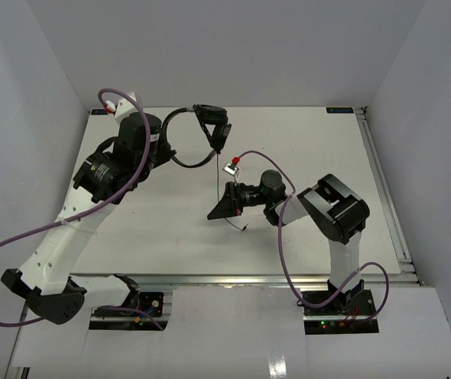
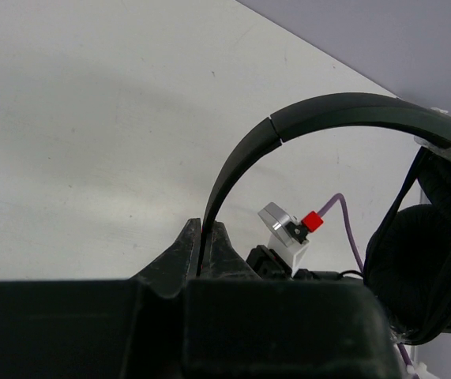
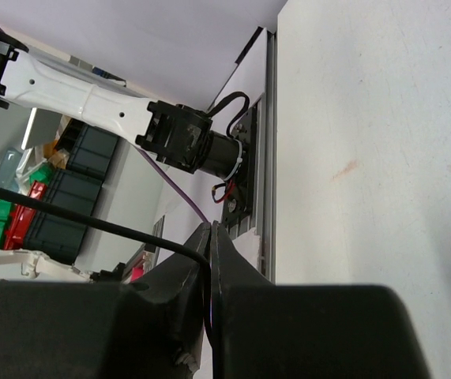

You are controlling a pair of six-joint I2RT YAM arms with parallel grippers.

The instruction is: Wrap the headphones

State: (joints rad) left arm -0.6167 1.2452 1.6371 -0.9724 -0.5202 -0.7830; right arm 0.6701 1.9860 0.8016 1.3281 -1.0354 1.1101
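Note:
The black headphones [image 1: 212, 126] hang above the table's far middle. My left gripper [image 1: 167, 147] is shut on the middle of the thin headband [image 2: 328, 114]; the band arcs both ways to the two padded earcups [image 2: 424, 268], which hang together. The jaws [image 2: 207, 230] pinch the band flat between them. From the earcups the thin black cable [image 1: 216, 178] drops to my right gripper [image 1: 217, 210], lower at the table's middle and shut on it. In the right wrist view the cable [image 3: 91, 225] runs in from the left into the shut gripper [image 3: 211, 234]. A short free end [image 1: 239, 226] trails below.
The white table [image 1: 320, 158] has a metal rail [image 1: 383, 189] along its right side and white walls round it. The right arm's wrist camera with its red plug [image 2: 288, 227] sits close below the headband. Purple robot cables [image 1: 280, 260] loop off both arms. Storage bins [image 3: 51, 213] stand beyond the table.

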